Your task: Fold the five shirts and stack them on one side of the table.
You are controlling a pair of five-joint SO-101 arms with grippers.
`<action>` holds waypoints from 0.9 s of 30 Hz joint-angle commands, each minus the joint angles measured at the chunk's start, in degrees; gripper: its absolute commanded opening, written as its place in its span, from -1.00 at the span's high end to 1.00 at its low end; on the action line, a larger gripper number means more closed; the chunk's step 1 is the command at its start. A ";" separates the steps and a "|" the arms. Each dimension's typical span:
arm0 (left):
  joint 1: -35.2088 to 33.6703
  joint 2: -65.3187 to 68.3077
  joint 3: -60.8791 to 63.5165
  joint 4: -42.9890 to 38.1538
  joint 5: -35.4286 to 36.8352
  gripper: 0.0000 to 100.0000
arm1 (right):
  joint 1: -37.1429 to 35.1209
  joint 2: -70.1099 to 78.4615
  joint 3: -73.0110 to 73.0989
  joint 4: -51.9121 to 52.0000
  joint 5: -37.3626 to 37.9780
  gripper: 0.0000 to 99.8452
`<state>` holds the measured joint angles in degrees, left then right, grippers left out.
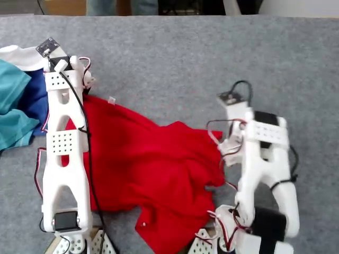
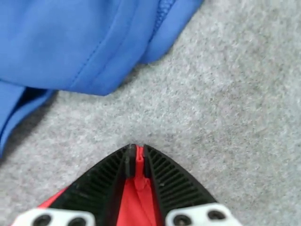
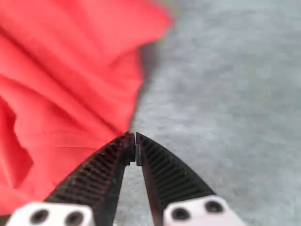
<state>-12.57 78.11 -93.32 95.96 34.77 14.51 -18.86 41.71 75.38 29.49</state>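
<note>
Grey felt covers the table, where a red shirt lies crumpled and unfolded across the middle, between the two white arms. On the left side, the left gripper is clamped tight on a fold of the red shirt, a strip of red fabric showing between its black ribbed jaws right up to the tips. Just past those tips is bare felt, and beyond that the hem of a blue shirt, near the gripper but not touching it. In the high view, the blue shirt sits at the table's left edge in a pile with a teal shirt and a white shirt, close beside the left arm's wrist.

On the right, the right gripper has its jaws pressed together at the red shirt's outer edge. The fabric spreads away to one side of the tips and grey felt to the other. No cloth is caught between these jaws.
</note>
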 commanded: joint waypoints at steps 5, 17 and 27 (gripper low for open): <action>-1.27 -0.53 -1.27 0.26 -0.62 0.94 | 3.69 -6.46 -7.43 -4.84 -7.74 0.97; -1.19 -0.53 -1.27 0.26 -0.62 0.94 | -6.33 25.01 -30.29 -2.11 -29.45 0.66; -1.19 -0.53 -1.27 0.26 -0.62 0.94 | -8.62 44.97 -51.74 16.97 -35.25 0.67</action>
<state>-12.57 78.11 -93.32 95.96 34.77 6.51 25.36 -5.05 89.71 -3.82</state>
